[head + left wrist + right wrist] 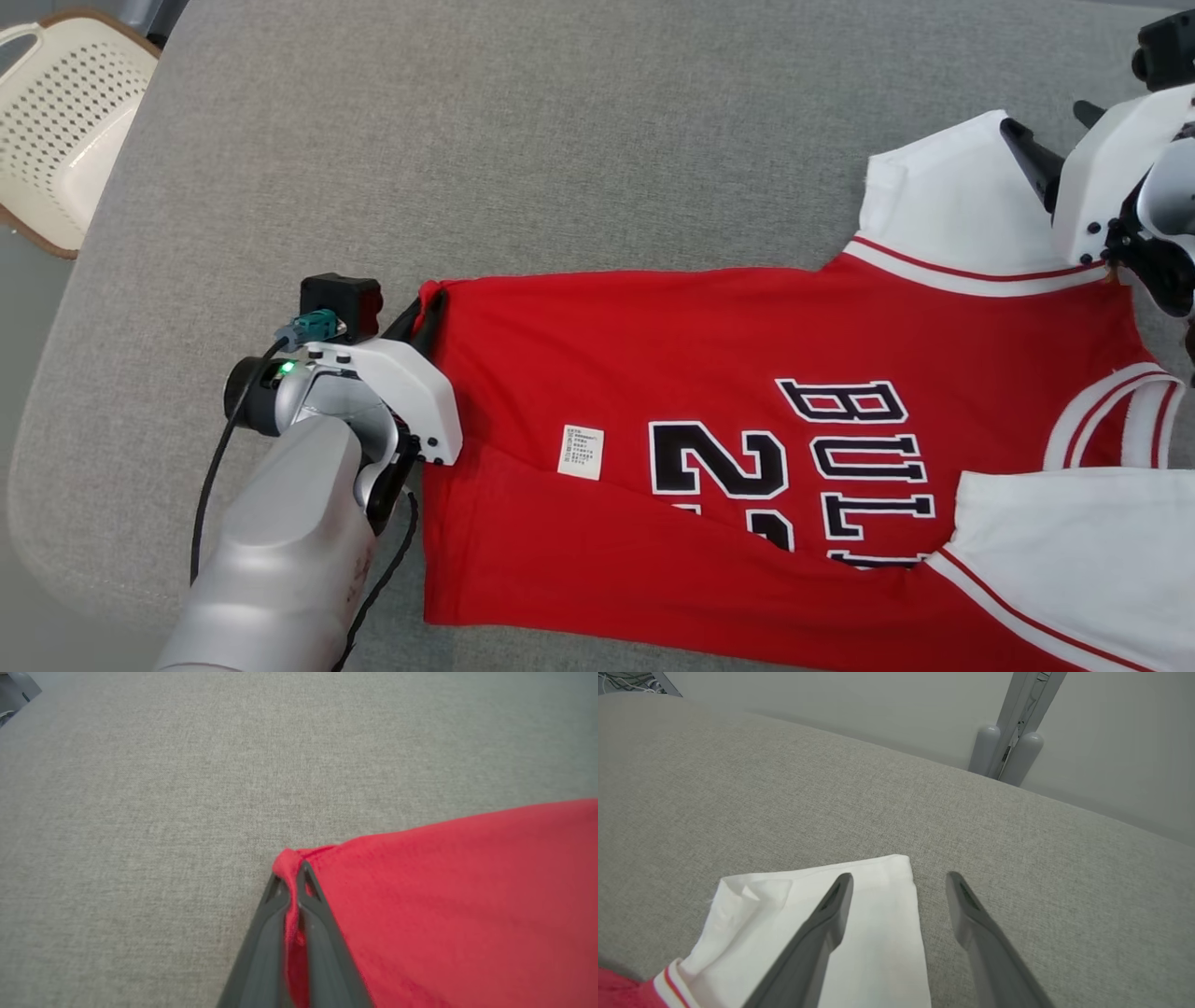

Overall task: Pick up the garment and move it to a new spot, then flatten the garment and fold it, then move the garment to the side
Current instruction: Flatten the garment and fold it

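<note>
The garment is a red jersey with black-and-white lettering and white sleeves, spread on the grey cloth-covered table. My left gripper is at the jersey's far left corner and shut on the red hem. The left wrist view shows that corner of the garment pinched between the fingers of my left gripper. My right gripper hovers open over the white sleeve at the upper right. In the right wrist view my right gripper straddles the edge of the sleeve, one finger over the cloth and one over bare table.
A cream perforated plastic basket stands off the table's far left corner. The table's rounded left edge runs close to my left arm. Beyond the table's far edge stands a grey post against the wall.
</note>
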You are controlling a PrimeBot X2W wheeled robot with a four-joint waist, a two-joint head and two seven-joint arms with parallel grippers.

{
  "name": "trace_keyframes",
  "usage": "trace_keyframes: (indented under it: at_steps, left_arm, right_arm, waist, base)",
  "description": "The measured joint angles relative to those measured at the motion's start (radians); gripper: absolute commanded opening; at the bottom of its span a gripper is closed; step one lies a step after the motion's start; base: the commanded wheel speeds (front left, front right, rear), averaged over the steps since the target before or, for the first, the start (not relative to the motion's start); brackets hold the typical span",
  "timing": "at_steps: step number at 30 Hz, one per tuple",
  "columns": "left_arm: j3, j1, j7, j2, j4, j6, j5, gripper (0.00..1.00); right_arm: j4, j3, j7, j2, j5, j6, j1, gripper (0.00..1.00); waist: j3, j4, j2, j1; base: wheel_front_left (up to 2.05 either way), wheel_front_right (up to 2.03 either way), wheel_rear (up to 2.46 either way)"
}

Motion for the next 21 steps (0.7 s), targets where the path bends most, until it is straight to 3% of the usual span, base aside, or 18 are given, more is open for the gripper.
trace_keyframes:
  at_steps: [7,8,9,11,12,21]
  left_arm:
    - [-0.121,-0.008,-0.01,0.001,-0.045,0.042,-0.098,0.0]
    - [-0.133,-0.011,-0.013,0.002,-0.047,0.048,-0.108,0.0]
    - [-0.144,-0.012,-0.018,0.002,-0.049,0.053,-0.117,0.0]
    - [-0.166,-0.014,-0.025,0.002,-0.05,0.061,-0.135,0.0]
    - [-0.175,-0.015,-0.028,0.002,-0.049,0.064,-0.144,0.0]
    - [-0.232,-0.036,-0.082,0.002,-0.029,0.085,-0.187,0.0]
  right_arm:
    - [0.074,0.037,0.04,0.007,0.034,0.0,-0.027,1.0]
    - [0.083,0.045,0.041,0.007,0.034,0.0,-0.03,0.92]
    - [0.089,0.054,0.042,0.006,0.033,0.0,-0.033,0.76]
    - [0.1,0.06,0.028,0.004,0.034,0.0,-0.038,0.1]
    - [0.108,0.064,0.02,0.001,0.033,0.0,-0.04,0.0]
    - [0.173,0.072,-0.11,-0.013,0.021,0.0,-0.06,0.0]
  waist:
    - [0.031,0.035,0.0,0.0]
    - [0.034,0.037,0.0,0.0]
    - [0.037,0.039,0.0,0.0]
    - [0.038,0.04,0.0,0.0]
    - [0.038,0.04,0.0,-0.0001]
    - [0.037,0.031,0.0,0.0]
  base:
    - [0.0,0.0,0.0]
    - [0.0,0.0,0.0]
    - [0.0,0.0,0.0]
    - [0.0,0.0,0.0]
    - [0.0,0.0,0.0]
    - [0.0,0.0,0.0]
